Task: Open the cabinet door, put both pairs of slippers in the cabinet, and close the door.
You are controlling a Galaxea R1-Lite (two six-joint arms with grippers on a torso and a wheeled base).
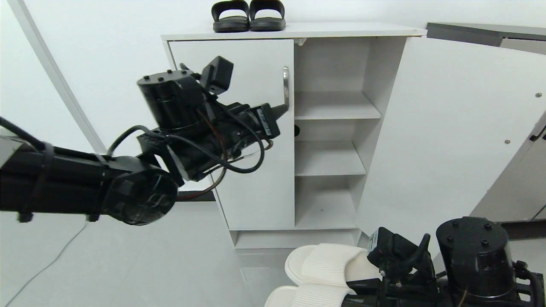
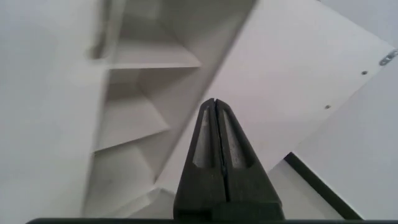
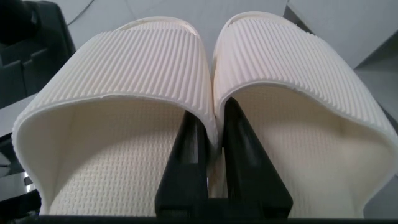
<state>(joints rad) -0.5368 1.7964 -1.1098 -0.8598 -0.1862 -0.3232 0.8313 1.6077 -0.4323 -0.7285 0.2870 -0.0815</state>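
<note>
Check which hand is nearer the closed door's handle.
Left. The left hand is up at the lower end of the handle, on the closed door. The right hand is low in front of the cabinet, clamping the white slippers.

A: Head camera?
B: High, facing forward and down; cabinet (image 1: 256,196) at middle distance.
A: Left wrist camera?
B: Looks along the left tool (image 2: 214,106) into the shelves (image 2: 155,57), nearer than the head view; both share shelves and open door (image 2: 292,93).
A: Right wrist camera?
B: Hard behind the right tool (image 3: 214,124), pressed close to the white slippers (image 3: 137,62), which the head view catches at its lower edge.
</note>
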